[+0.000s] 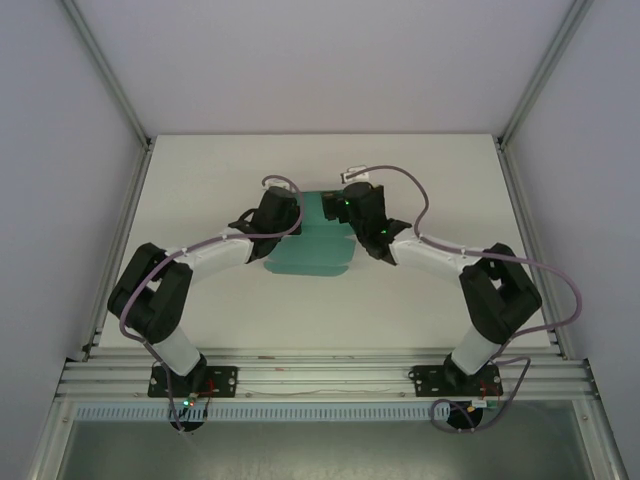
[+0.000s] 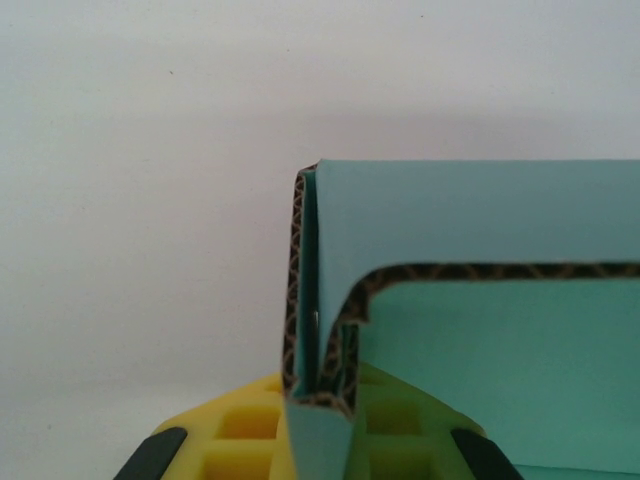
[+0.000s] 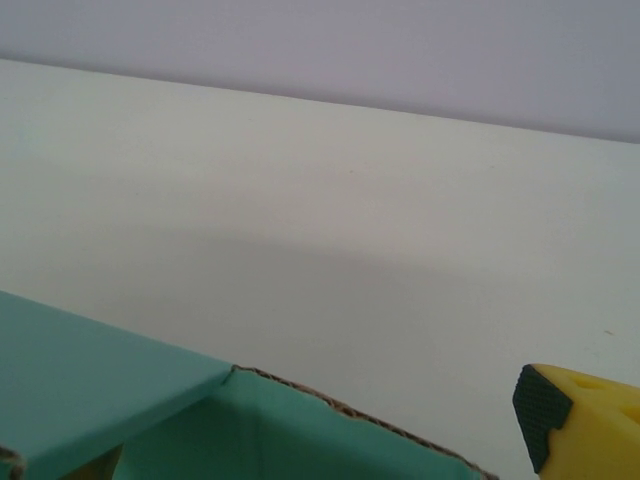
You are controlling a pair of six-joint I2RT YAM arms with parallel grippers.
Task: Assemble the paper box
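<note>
Left gripper [image 2: 318,452], jaws closed on the paper box [image 2: 480,220] wall, should press it squarely; right gripper [image 1: 350,207] opening cannot be told.

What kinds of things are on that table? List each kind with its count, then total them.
teal paper box: 1
robot arms (left, right): 2
Total: 3
</note>
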